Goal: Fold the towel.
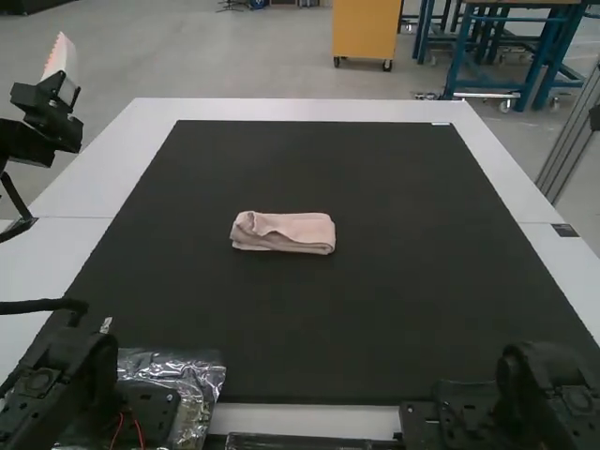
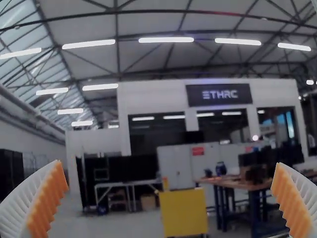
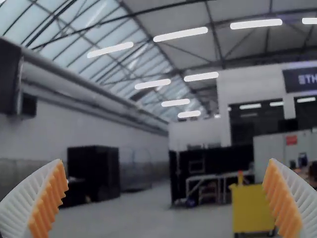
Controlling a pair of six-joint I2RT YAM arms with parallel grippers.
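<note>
Nearest you, the crumpled bag (image 1: 202,375) lay by the left arm's base (image 1: 56,394), at the near edge of the mat (image 1: 281,328), where it seemed unlikely to get in the way of your folding. Beyond it, around the middle of the mat, the towel (image 1: 298,234) sat folded into a compact, narrow bundle, its long side running across, probably put there so that either arm could get at it. Its layers were stacked, with a slanting flap near the left end of the top; if you wanted it neater, that was the part to smooth, though a tug might have loosened the stack. Your left gripper (image 2: 169,165) was raised over at the table's (image 1: 89,192) left, its fingers spread with nothing between them, likely to leave the towel alone. Your right gripper (image 3: 166,162) had its fingers wide apart too, holding nothing, so you had probably finished the job
</note>
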